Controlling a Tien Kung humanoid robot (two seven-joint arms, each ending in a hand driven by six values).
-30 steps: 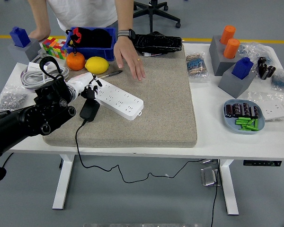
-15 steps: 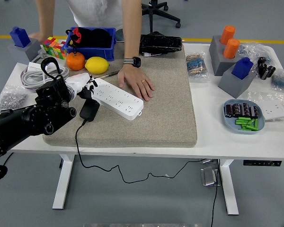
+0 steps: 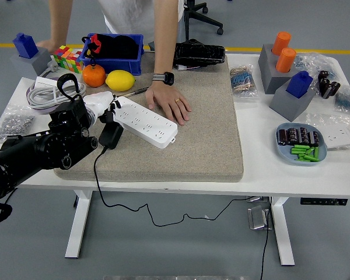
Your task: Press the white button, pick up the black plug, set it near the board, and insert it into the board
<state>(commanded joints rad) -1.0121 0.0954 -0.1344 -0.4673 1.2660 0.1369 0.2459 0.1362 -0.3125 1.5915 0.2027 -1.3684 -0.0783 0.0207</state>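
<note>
My left hand (image 3: 102,105) reaches in over the beige felt mat (image 3: 204,128) at the near-left end of the long white plastic power strip (image 3: 144,121), where its white button would sit; whether my pale fingers are curled or spread I cannot tell, since the black forearm covers most of them. The chunky black plug (image 3: 111,135) lies on the mat just beside the strip's left end, touching or nearly touching my hand, its thin black cable (image 3: 98,186) trailing off the tabletop's front edge, so it is close at hand for the pick-up. A person's hand (image 3: 168,102) lies flat on the mat against the strip's far side, I judge to keep the board from sliding while I press. An orange (image 3: 94,76) and a yellow lemon (image 3: 119,80) sit behind on the beige mat, well clear of the work. My right arm is out of view
</note>
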